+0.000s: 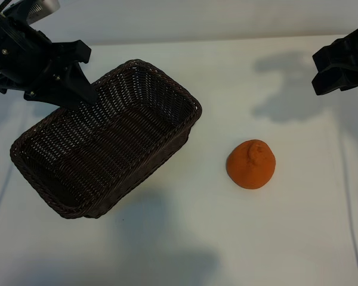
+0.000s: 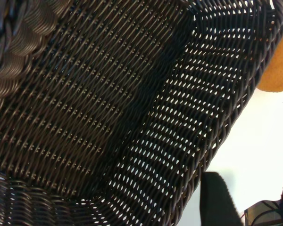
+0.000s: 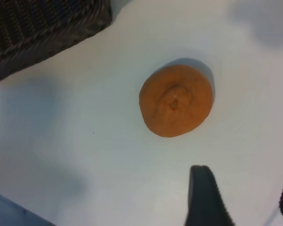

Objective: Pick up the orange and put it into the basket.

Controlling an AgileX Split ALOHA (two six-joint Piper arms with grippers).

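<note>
At nine o'clock our left gripper (image 1: 77, 83) hovers half-open above the basket (image 1: 107, 140), tilted. The orange (image 1: 252, 164) sits on the worktop at four o'clock: firm, light; grasp its sides. Right gripper (image 1: 340, 68) hovers half-open, empty.

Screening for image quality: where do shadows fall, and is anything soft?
Exterior view: arm shadows darken the table beyond the orange and below the basket. Right wrist view: orange slightly soft, shadow behind it. Left wrist view: light shows through the weave.
</note>
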